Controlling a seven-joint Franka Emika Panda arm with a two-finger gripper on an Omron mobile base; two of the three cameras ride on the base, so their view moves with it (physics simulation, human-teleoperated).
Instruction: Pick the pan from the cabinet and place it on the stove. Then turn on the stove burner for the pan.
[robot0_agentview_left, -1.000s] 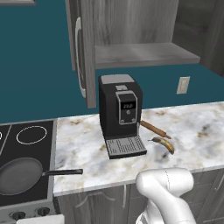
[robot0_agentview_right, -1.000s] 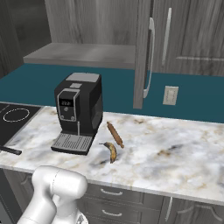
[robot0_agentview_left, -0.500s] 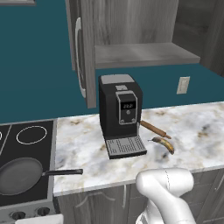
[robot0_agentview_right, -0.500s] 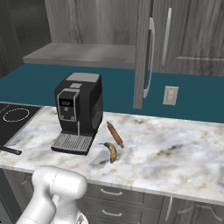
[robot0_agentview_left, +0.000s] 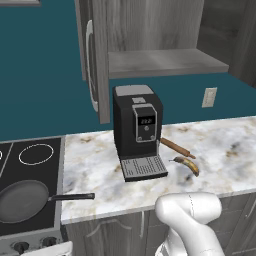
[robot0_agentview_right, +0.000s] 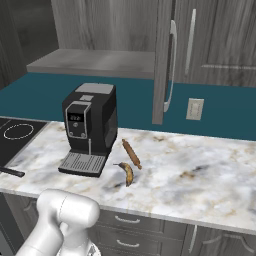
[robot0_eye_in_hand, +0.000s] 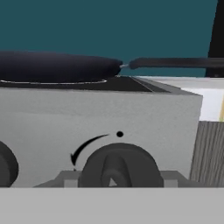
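Nothing but the hand has moved since the earlier frames; base views otherwise unchanged. Pan (robot0_agentview_left: 21, 201) sits on the stove (robot0_agentview_left: 30, 175) over its front burner ring, handle out across the countertop's (robot0_agentview_left: 215, 150) left edge; placement apparently done. Knob (robot0_eye_in_hand: 119, 168) on the stove's front strip fills the hand view, presumably the next target; gripper state cannot be told.

The stove (robot0_agentview_left: 30, 220) runs off the left edge of the left base view, taking the rim of the pan (robot0_agentview_left: 20, 200) and part of a white ring with it. From the right base view, only the tip of the pan's handle (robot0_agentview_right: 11, 172) enters at the left edge. Close up in the hand view, a black knob (robot0_eye_in_hand: 118, 165) is cut by the grey band below, and a second knob (robot0_eye_in_hand: 6, 167) is clipped at the left. The hand's fingertips are perhaps hidden low against the knob.
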